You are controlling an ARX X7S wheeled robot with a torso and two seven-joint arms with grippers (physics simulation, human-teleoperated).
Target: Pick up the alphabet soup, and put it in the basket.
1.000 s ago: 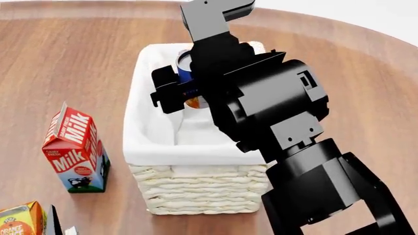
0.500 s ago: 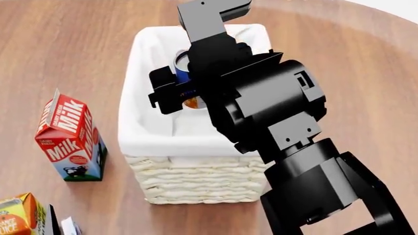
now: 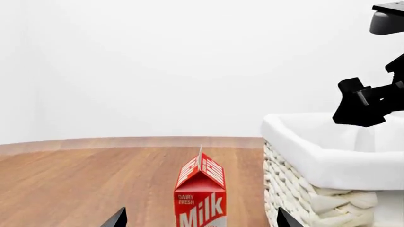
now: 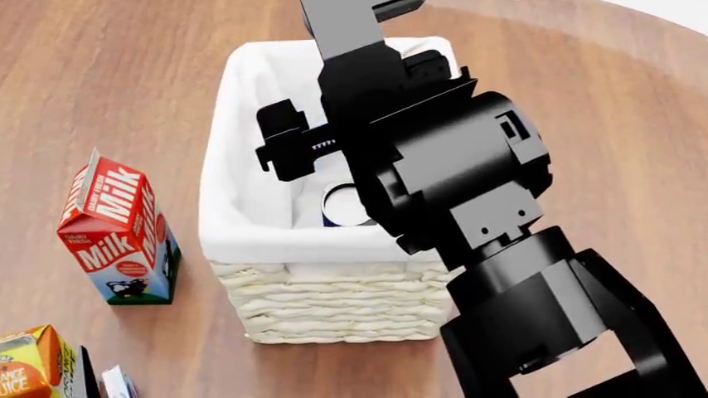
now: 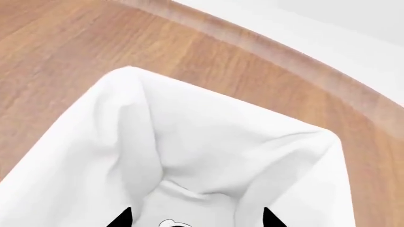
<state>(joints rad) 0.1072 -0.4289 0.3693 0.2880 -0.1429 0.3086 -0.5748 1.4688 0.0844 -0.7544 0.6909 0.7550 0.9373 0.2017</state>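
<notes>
The alphabet soup (image 4: 346, 206) stands upright on the floor of the basket (image 4: 254, 240), its silver-white top and blue side showing just in front of my right arm. My right gripper (image 4: 332, 141) hangs over the basket's inside, open and empty, with the can below it. In the right wrist view the gripper (image 5: 196, 222) is spread wide over the white liner (image 5: 208, 142). My left gripper (image 3: 200, 222) is open and empty, low over the table and facing the milk carton (image 3: 200, 189); the basket (image 3: 315, 165) stands beside it.
A red milk carton (image 4: 119, 228) stands on the wooden table (image 4: 111, 83) left of the basket. An orange juice carton (image 4: 28, 365) and another small item (image 4: 111, 383) sit at the front left corner. My right arm (image 4: 487, 232) hides the basket's right side.
My right gripper has opened and let go of the alphabet soup, which has dropped from between the fingers to the basket's floor.
</notes>
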